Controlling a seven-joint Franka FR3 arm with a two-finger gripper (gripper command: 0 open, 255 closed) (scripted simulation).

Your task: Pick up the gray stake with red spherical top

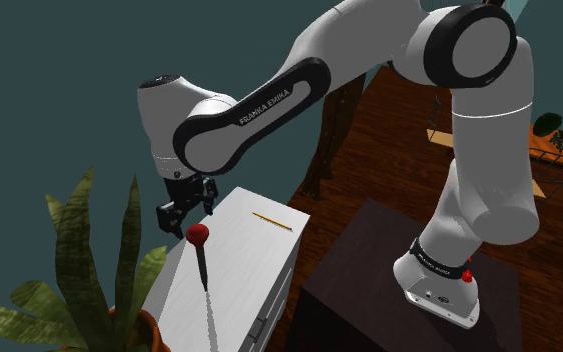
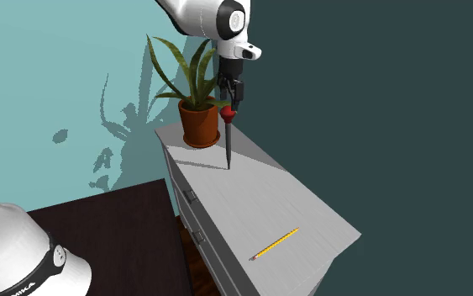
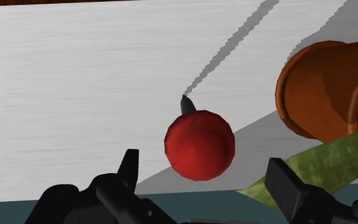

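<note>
Stake (image 2: 228,143) upright on white surface (image 2: 260,202), tip down, red ball top (image 3: 199,145) near plant pot (image 3: 317,89). My pincer (image 3: 204,170) hovers over ball, jaws wide; ball between them, untouched on both sides. Pencil (image 2: 275,243) lies well apart. I judge approach done; descent around ball, closing and lift all left

Plant side: the potted plant (image 2: 199,124) is standing near the stake (image 2: 228,139), with one leaf crossing close by a finger of the gripper (image 3: 204,167).
Red top: it is sitting between the spread fingers, touching neither.
Cabinet top (image 2: 260,202): bare surface is lying open from the stake to the pencil (image 2: 275,243).
Pencil: it is lying flat, well apart.
Wall (image 2: 58,84): it is rising behind the plant.
</note>
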